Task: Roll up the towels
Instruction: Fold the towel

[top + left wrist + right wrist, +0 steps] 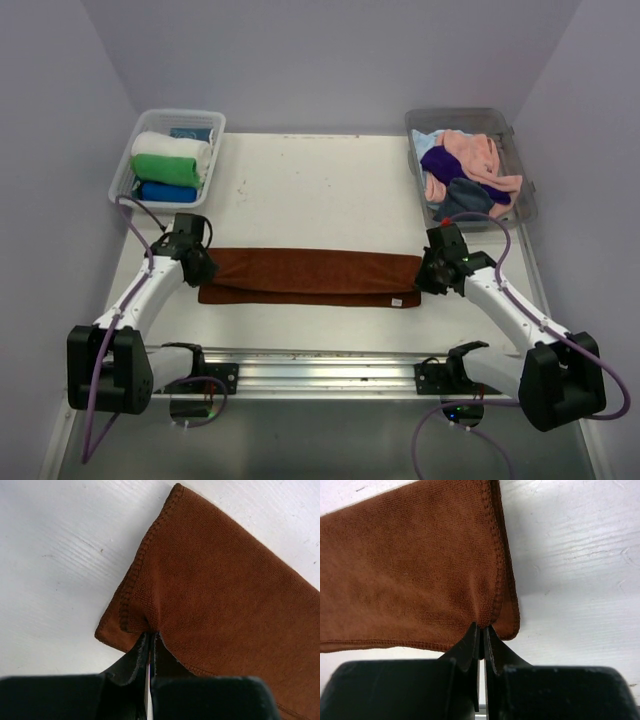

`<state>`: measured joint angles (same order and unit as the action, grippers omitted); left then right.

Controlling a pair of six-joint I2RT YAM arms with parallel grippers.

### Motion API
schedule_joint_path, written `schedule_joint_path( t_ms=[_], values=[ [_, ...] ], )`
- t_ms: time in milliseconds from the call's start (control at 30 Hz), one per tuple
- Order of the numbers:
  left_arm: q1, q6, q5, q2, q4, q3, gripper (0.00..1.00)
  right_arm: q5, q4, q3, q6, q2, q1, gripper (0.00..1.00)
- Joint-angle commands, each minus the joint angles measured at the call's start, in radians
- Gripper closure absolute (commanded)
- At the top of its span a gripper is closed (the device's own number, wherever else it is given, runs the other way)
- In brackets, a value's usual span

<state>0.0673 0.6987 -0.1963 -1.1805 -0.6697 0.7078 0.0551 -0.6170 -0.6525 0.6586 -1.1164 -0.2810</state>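
Nearest us, along the near edge of the counter (320, 190), runs the metal rail (320, 370) that carries both arms. Just beyond it the brown towel (310, 272) lies as a long folded strip, parallel to the near edge and reaching most of the way from the left side to the right side.

Our left gripper (150, 639) has its fingers pressed together on the towel's left end, nipping the hem close to the corner so that the cloth puckers there. Our right gripper (481, 629) is likewise closed on the right end, pinching the stacked edges where the layers meet. From above, the lower layer peeks out along the strip's near side, and a small pale tag (397, 300) shows by its right near corner.

We judge that we are squaring up the strip before rolling. To do that well, we should draw the two ends apart gently and evenly, just enough to take out slack without dragging one side. We should keep both ends at the same distance from the near edge and bring the layers flush before letting go. A crooked strip would roll into a cone.

Farther back the counter is bare white. In the far left corner the left bin (180, 113) holds rolled towels (165, 167), white, green, blue and teal. In the far right corner the right bin (455, 112) holds loose towels (470, 150), pink, purple and grey-blue, waiting unrolled.
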Motion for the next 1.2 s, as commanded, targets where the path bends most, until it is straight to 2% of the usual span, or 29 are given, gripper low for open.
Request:
schedule_joint_path(
  t_ms=[0, 433, 767, 1133, 1167],
  values=[
    [-0.015, 0.062, 0.015, 0.012, 0.033, -0.016, 1.0, -0.023, 0.005, 0.002, 0.018, 0.01, 0.0, 1.0],
    [-0.018, 0.076, -0.012, 0.114, -0.11, 0.05, 1.0, 0.054, -0.059, -0.044, 0.027, 0.069, 0.002, 1.0],
    [-0.017, 0.156, 0.041, 0.122, -0.079, -0.077, 1.0, 0.014, -0.004, 0.033, 0.049, 0.029, 0.002, 1.0],
    [-0.018, 0.186, 0.018, 0.064, -0.057, -0.091, 1.0, 0.017, 0.019, 0.063, 0.053, 0.001, 0.002, 1.0],
    [-0.018, 0.183, 0.012, 0.059, -0.065, -0.082, 0.93, 0.015, 0.016, 0.057, 0.05, 0.001, 0.0, 0.95]
  ],
)
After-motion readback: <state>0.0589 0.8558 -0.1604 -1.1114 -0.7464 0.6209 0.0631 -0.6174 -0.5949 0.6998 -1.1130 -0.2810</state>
